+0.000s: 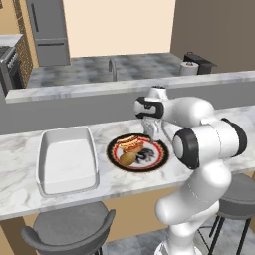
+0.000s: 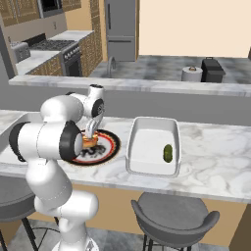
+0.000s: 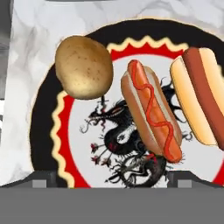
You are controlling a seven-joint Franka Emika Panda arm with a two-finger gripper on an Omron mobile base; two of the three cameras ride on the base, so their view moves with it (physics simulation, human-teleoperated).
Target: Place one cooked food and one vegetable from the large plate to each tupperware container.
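Your gripper (image 1: 149,130) hangs wide open, holding nothing, right above the large plate (image 3: 39,127) on the desk (image 1: 20,149). A ketchup hot dog (image 3: 151,116) lies directly beneath (potato (image 3: 83,66) just beside). Next, you should probably descend and close across its narrow width.

Left base view: behind-left of arm, looking forward and down, mid-range. Right base view: same from behind-right. Both share the marble counter (image 1: 20,149) and large plate (image 1: 113,149). Hand view: close above that plate (image 3: 43,113), looking down.
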